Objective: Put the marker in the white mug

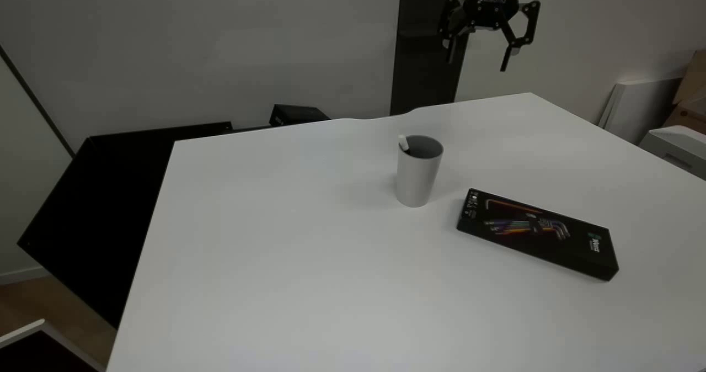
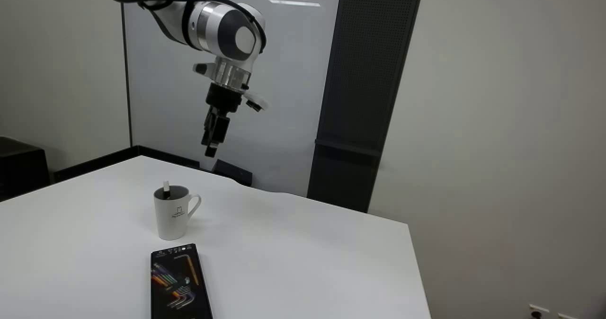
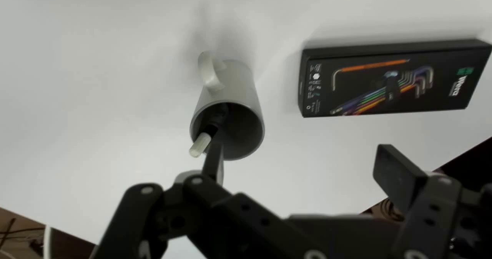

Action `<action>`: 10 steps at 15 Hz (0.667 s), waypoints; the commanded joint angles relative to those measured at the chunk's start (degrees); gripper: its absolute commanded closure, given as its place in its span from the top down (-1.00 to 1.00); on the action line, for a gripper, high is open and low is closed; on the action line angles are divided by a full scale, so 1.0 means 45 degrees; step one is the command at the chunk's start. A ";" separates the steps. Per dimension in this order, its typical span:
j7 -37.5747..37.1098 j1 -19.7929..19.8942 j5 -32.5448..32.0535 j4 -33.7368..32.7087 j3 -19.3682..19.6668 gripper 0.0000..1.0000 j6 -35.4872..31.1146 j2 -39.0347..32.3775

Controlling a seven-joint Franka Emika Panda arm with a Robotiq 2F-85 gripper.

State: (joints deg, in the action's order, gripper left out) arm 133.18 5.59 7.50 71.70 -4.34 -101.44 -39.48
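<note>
- The placing step is judged to be complete: the marker [image 3: 200, 144] is found inside the white mug [image 1: 415, 181], a little tilted, close to the rim, with its pale end sticking out.
- In an exterior view, the mug is stood upright on the table [image 1: 276, 278], set in from the far edge. The black box [image 1: 538, 234] is laid flat near it, more toward the right edge.
- The claw [image 1: 476, 65] is spread wide, and nothing is held by it. It is seen high above the table, well apart from the mug.
- For the next move, no new grasp seems to be needed. The arm [image 2: 210, 25] should only be drawn up and away. The pale end should not be brushed, since the marker could be shifted or the mug tipped.
- In the wrist view, a piece of the rim is covered by one finger [image 3: 212, 163], so contact could be suspected. In both exterior views, a clear gap is shown.
- The deeper part of the marker is shown in the wrist view; in both exterior views it is hidden.
- In an exterior view, the fingers [image 2: 211, 151] are seen from the side, so their spread cannot be told there.
- The handle [image 2: 195, 205] and small printing [image 2: 178, 213] are shown in an exterior view; in the wrist view, only the handle.
</note>
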 commanded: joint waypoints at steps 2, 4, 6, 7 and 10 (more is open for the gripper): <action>0.2103 -0.0074 -0.1954 0.0747 0.0038 1.00 -0.0160 0.0918; 0.3376 0.0081 -0.2436 0.0968 -0.0026 1.00 -0.0365 0.1270; 0.4565 0.0082 -0.2737 0.1209 -0.0088 1.00 -0.0844 0.1421; 0.3576 0.1234 -0.4219 0.1471 -0.2542 1.00 -0.1159 0.1479; 0.3642 0.2531 -0.5899 0.2239 -0.5080 1.00 -0.2278 0.1342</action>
State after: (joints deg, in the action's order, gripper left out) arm 149.56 10.85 -12.37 76.53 -15.99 -106.92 -34.73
